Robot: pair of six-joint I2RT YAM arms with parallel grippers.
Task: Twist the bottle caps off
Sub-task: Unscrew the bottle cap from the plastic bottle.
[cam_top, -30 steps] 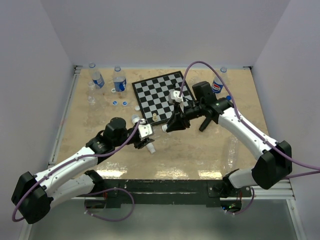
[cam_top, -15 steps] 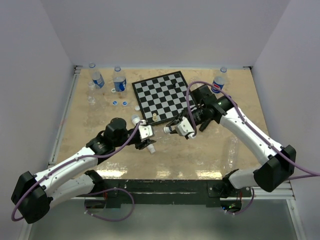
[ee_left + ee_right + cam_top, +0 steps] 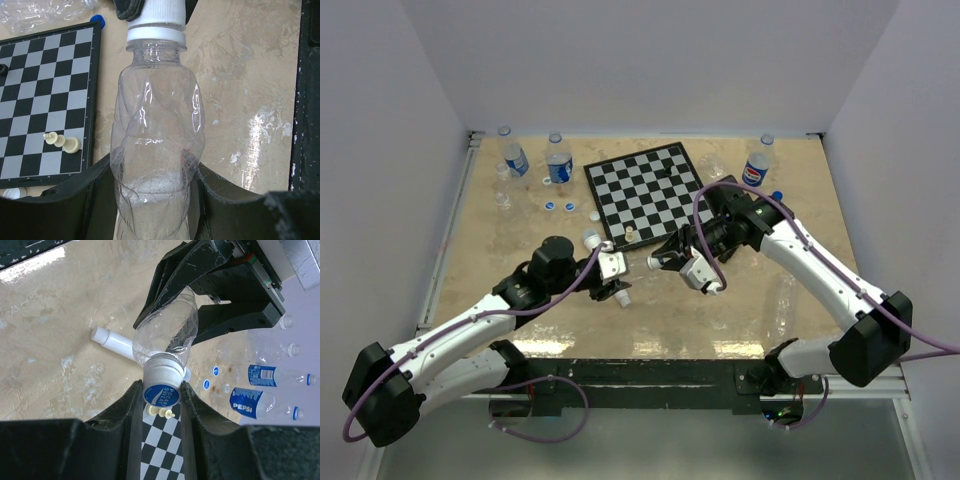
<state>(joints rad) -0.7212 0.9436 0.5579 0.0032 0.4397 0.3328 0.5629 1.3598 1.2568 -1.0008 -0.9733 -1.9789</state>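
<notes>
A small clear bottle [image 3: 157, 145] is held level above the table between both arms. My left gripper [image 3: 155, 200] is shut on its body, with a black finger [image 3: 85, 195] pressed against each side. Its white bottle cap [image 3: 161, 382], with a blue printed top, sits between the pads of my right gripper [image 3: 161, 392], which is shut on it. In the top view, the right gripper [image 3: 656, 262] meets the left gripper [image 3: 620, 282] just in front of the chessboard [image 3: 645, 185]. Other bottles [image 3: 558, 160] stand at the back left, and a Pepsi one [image 3: 756, 168] at the back right.
A pale chess piece [image 3: 630, 235] stands on the chessboard's near edge. Loose blue caps [image 3: 549, 206] and a white cap [image 3: 593, 215] lie left of the board. A white stick [image 3: 112, 341] lies on the table under the held bottle. Walls enclose the table.
My right wrist has turned about the cap, and its camera block has swung from above the gripper to below it. The left arm and the bottle have stayed put.
</notes>
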